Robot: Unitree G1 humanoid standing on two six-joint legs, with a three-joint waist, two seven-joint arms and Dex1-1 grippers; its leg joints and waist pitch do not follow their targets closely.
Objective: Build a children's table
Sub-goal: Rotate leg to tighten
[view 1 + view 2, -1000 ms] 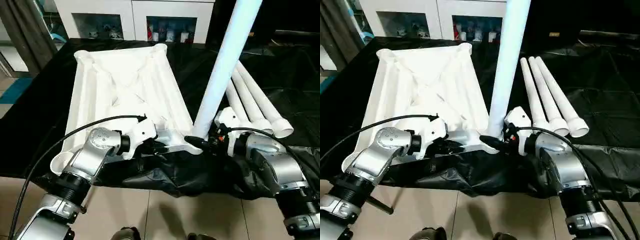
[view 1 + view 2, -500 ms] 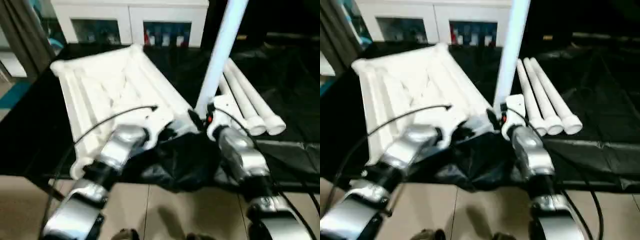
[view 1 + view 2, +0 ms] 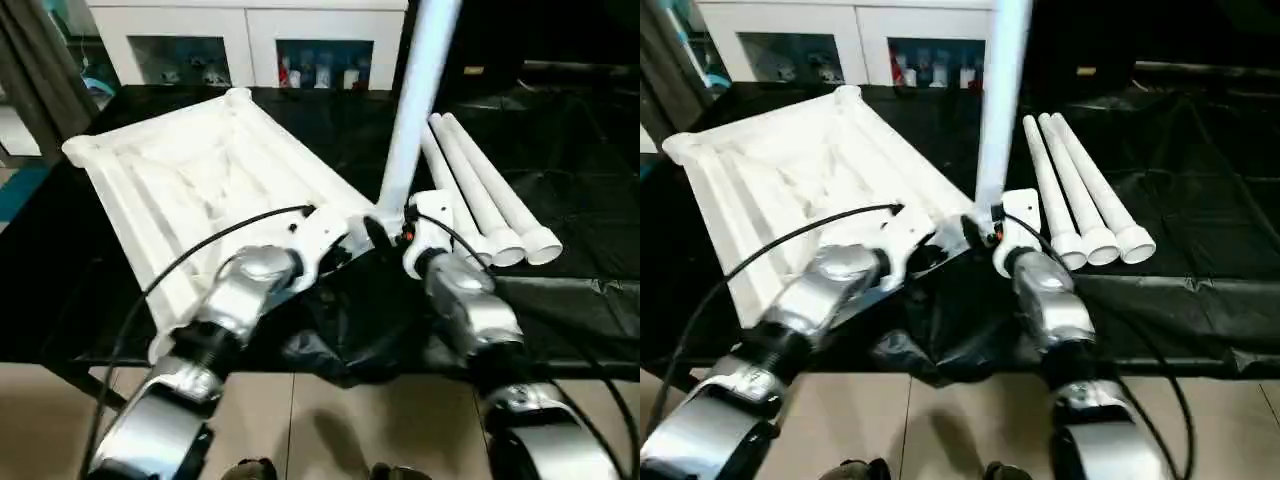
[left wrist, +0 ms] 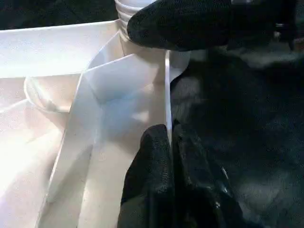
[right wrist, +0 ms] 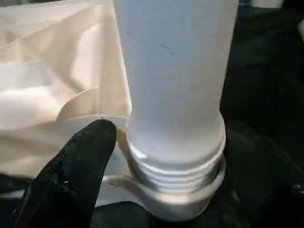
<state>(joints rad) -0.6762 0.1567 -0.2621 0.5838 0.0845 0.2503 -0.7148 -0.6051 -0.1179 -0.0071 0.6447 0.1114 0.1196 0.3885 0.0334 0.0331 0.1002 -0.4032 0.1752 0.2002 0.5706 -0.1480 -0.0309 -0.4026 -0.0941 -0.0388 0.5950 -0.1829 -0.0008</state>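
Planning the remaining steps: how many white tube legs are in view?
4. One white round plastic tube leg stands upright in the white ribbed tabletop's near corner socket; three loose white legs lie side by side on the black cover, right of it.

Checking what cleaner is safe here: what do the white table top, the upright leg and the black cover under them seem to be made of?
Table top: likely moulded plastic, matte white, thin ribs.
Upright leg: probably smooth plastic tube, ridged end seated in a corner socket.
Black cover: apparently thin plastic sheeting, glossy, wrinkled.

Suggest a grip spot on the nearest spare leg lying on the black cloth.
Take the nearest spare leg mid-shaft from above, tool fingers straddling it. It lies flat, tight against its neighbour, flared end toward the robot, so only the outer side and top are free.
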